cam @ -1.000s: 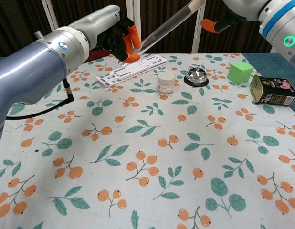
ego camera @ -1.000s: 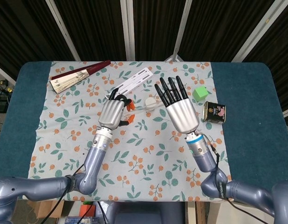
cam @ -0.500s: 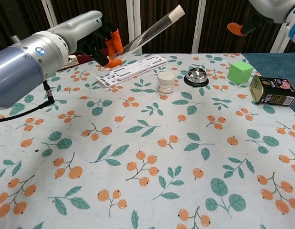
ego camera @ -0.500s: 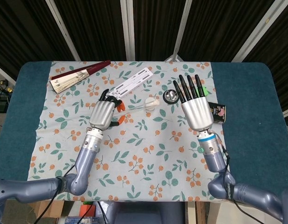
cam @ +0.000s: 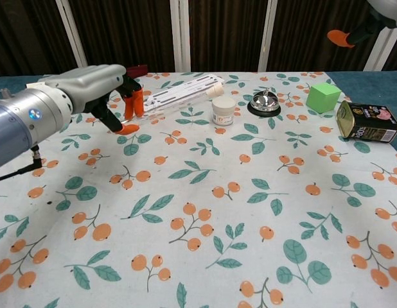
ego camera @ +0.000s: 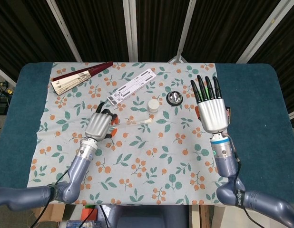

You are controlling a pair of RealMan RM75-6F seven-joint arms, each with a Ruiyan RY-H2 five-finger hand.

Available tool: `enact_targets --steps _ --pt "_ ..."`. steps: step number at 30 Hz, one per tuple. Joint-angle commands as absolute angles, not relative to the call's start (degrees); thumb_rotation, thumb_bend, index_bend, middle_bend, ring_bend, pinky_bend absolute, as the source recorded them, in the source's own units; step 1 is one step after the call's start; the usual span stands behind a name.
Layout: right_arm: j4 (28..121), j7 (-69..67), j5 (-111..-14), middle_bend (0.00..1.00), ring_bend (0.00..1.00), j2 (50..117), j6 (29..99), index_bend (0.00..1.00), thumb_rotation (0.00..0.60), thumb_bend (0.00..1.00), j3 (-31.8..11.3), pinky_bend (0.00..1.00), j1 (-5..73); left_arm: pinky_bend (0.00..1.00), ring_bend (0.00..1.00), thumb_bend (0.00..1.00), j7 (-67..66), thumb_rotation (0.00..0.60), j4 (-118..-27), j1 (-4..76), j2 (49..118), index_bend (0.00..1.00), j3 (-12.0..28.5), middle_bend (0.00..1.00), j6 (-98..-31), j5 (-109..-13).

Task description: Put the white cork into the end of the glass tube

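Left hand (ego camera: 98, 125) grips the glass tube (ego camera: 130, 122) near its lower end, fingers (cam: 135, 101) wrapped round it, low over the bench (ego camera: 23, 95). Tube runs out rightward from the hand at a shallow angle; from the chest view I cannot tell whether it touches the cloth. White cork (ego camera: 146, 121) sits at the far end of the tube, apparently seated in the mouth, so the insertion looks done. Judgement: holding the tube at the plain end keeps the corked end free and visible, and the low, near-flat attitude suits setting it down without rolling.

Right hand (ego camera: 211, 109) holds nothing: fingers straight and spread, raised well above the bench and well apart from the tube. Only one orange fingertip of it shows in the chest view, top right. Likely kept clear so as not to knock the cork.

Around the tube: small white jar (cam: 223, 110) and call bell (cam: 264, 102) just beyond the corked end, white plastic strip (ego camera: 132, 85) behind. Green cube (cam: 323, 97) and tin can (cam: 367, 122) to the right, partly under the right hand in the head view. Folded fan (ego camera: 80, 76) at the far left corner of the floral cloth (cam: 250, 212).

Risk: round tube may roll once released.
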State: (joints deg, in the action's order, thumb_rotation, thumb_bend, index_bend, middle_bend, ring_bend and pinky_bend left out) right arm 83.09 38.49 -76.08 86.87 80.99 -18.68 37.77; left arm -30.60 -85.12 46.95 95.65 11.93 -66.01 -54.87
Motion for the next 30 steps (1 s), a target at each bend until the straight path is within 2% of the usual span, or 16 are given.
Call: enact_targets --steps 1,7,17,22,25,27,30 --pt "84.0 38.3 -76.1 0.05 0.00 86.5 81.2 0.00 0.600 0.36 -18.6 0.00 37.5 0.00 0.28 0.54 -31.4 0.600 -83.6 46.8 97.2 0.70 11.2 0.76 -65.4 -54.5" --pt "85.3 38.4 -75.4 0.05 0.00 85.7 81.1 0.00 0.600 0.36 -18.6 0.00 36.9 0.00 0.28 0.52 -33.4 0.600 -80.5 47.0 99.9 0.67 10.8 0.74 -64.6 -53.4" --pt "86.3 37.6 -74.5 0.05 0.00 84.9 81.0 0.00 0.600 0.36 -18.4 0.00 36.2 0.00 0.26 0.41 -37.2 0.600 -81.3 46.8 99.7 0.56 10.3 0.64 -63.3 -50.6" --pt "86.5 37.4 -74.3 0.05 0.00 84.8 81.0 0.00 0.600 0.36 -17.9 0.00 35.7 0.00 0.21 0.37 -38.5 0.600 -82.8 46.5 99.1 0.48 10.4 0.49 -63.7 -49.9" --pt "87.0 37.4 -74.3 0.05 0.00 84.6 81.1 0.00 0.600 0.36 -17.7 0.00 35.4 0.00 0.17 0.36 -38.5 0.600 -84.6 46.1 98.2 0.40 10.9 0.39 -64.1 -49.5" --pt "87.5 37.3 -74.4 0.05 0.00 84.3 81.3 0.00 0.600 0.36 -17.5 0.00 35.1 0.00 0.14 0.34 -38.4 0.600 -85.9 45.8 97.3 0.31 11.2 0.31 -64.5 -49.3" --pt "88.2 37.0 -74.4 0.05 0.00 83.8 81.6 0.00 0.600 0.36 -17.2 0.00 34.5 0.00 0.11 0.32 -38.3 0.600 -88.0 45.1 95.5 0.23 11.3 0.26 -65.1 -49.0"
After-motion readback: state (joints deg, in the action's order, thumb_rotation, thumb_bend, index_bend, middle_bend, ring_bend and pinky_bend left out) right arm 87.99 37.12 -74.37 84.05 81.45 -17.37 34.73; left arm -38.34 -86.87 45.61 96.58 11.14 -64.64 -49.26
